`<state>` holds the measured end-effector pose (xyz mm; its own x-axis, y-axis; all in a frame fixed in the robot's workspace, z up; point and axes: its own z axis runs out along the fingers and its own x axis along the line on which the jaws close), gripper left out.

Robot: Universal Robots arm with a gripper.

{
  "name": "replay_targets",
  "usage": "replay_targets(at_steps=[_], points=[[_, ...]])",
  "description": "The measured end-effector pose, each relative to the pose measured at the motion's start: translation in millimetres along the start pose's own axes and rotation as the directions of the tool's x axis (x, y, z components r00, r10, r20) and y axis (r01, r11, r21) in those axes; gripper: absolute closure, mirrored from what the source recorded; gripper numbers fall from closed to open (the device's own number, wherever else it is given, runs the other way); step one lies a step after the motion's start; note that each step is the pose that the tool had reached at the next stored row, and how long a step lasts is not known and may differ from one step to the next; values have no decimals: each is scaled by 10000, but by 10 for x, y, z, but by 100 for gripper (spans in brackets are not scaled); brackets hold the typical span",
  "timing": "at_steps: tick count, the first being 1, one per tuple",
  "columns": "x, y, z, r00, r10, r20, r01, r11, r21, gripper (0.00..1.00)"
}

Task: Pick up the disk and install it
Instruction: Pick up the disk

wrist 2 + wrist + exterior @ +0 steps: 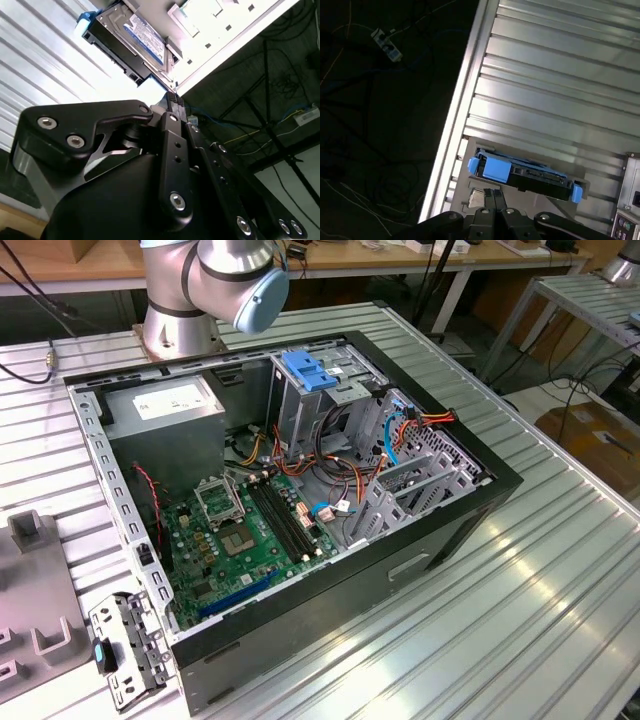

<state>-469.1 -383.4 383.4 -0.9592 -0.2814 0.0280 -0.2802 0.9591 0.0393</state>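
The disk (pixel 525 172) stands on its edge in a grey holder on the ribbed metal table, close to the table's edge. It is black and silver with blue plastic side rails, and the second wrist view shows its white and blue label (pixel 142 32). My gripper (pixel 493 199) hangs above the table just short of the disk. Its two black fingers (pixel 173 102) are pressed together with nothing between them, and they do not touch the disk.
An open computer case (pixel 440 530) lies on the table, holding a green motherboard (pixel 250 530), a grey power-supply box (pixel 165 405) and a metal drive cage with a blue latch (pixel 308 370). The arm's base (pixel 180 320) stands behind it. Beyond the table edge (pixel 465 85) is dark floor with cables.
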Motion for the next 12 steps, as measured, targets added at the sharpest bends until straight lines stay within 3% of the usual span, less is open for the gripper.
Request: replay_targets(at_steps=[3,7,8,9,12], points=[[0,0,2,9977,-685,-27,685,9977,18,89],[0,0,5,9892,-1464,-61,1464,9892,37,89],[0,0,5,9844,-1759,-74,1760,9844,44,89],[0,0,6,9773,-2118,-90,2119,9773,50,89],[0,0,6,9615,-2745,-119,2746,9615,62,89]])
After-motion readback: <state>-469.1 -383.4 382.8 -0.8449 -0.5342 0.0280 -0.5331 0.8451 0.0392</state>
